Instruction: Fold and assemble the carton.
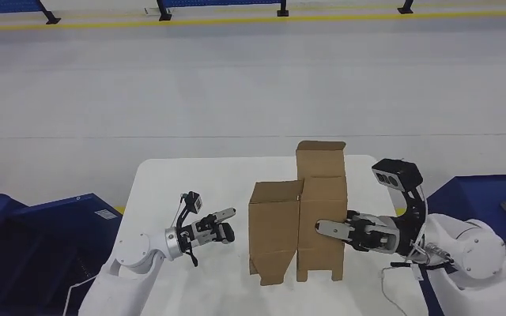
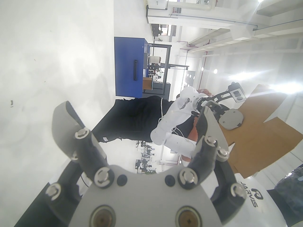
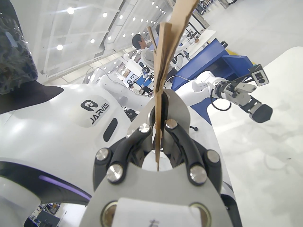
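A flattened brown carton point(image 1: 299, 217) is held roughly level above the white table point(image 1: 190, 178), its panels and flaps spread out. My right gripper point(image 1: 320, 227) is shut on the carton's right edge. In the right wrist view the cardboard point(image 3: 163, 67) runs edge-on between the closed fingers point(image 3: 176, 109). My left gripper point(image 1: 229, 223) stands open to the carton's left, apart from it, with nothing between its fingers point(image 2: 65, 119). The left wrist view shows the carton point(image 2: 262, 128) beyond one fingertip, with the right gripper's pad on it.
Blue bins stand on the floor at the table's left point(image 1: 47, 229) and right point(image 1: 474, 197). Bare tabletop lies to the left and behind the carton. A blue cabinet point(image 2: 129, 67) stands in the room beyond the table.
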`<state>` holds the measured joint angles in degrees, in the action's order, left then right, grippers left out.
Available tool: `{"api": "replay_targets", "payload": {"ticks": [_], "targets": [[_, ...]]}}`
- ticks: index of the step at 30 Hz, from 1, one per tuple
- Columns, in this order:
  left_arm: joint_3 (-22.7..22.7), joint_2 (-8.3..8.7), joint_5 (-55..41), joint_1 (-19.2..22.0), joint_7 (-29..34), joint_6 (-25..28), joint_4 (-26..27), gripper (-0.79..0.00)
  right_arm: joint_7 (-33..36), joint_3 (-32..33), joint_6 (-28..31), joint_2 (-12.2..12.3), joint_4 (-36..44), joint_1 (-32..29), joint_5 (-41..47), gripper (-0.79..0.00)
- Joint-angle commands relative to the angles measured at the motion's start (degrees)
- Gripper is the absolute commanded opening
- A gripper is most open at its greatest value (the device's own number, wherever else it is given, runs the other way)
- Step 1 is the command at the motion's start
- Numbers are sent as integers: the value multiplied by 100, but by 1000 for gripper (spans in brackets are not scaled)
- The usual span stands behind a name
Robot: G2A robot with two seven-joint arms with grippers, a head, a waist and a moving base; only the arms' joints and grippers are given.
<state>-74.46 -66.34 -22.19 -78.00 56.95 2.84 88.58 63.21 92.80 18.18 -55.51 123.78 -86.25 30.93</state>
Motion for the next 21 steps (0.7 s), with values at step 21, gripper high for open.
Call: {"api": "replay_targets", "payload": {"ticks": [21], "targets": [[0,0,0,0,0,0,0,0,-1313,-2903,-6467,-315,-825,802,9058,-785]]}}
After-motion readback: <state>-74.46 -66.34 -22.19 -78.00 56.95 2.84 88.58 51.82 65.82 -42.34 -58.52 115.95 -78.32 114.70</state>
